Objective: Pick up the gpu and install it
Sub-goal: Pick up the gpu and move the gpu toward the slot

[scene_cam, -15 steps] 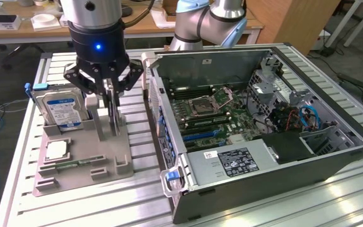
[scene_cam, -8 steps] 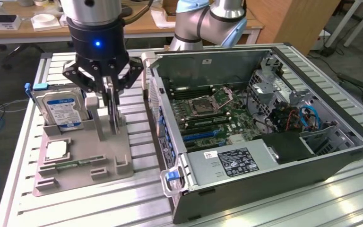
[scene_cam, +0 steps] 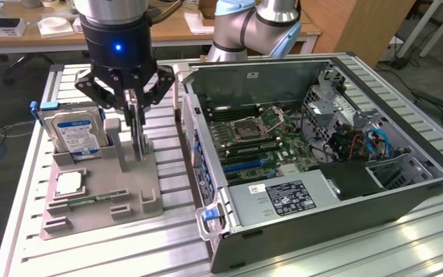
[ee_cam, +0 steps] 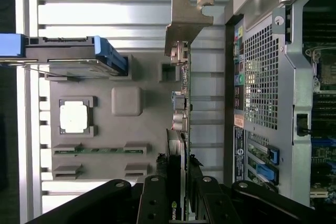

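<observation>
On the exterior view's left of the grey holder tray [scene_cam: 149, 200] a hard drive [scene_cam: 74, 131] stands on edge in its slot, with a processor chip [scene_cam: 69, 183] lying flat in front of it. Toward the tray's right side the gpu [ee_cam: 184, 77] stands upright on its long edge, and the gripper [scene_cam: 134, 120] hangs directly above it, fingers pinching the card's top edge from both faces. Just beside the tray, further right, sits the open computer case [scene_cam: 322, 226].
</observation>
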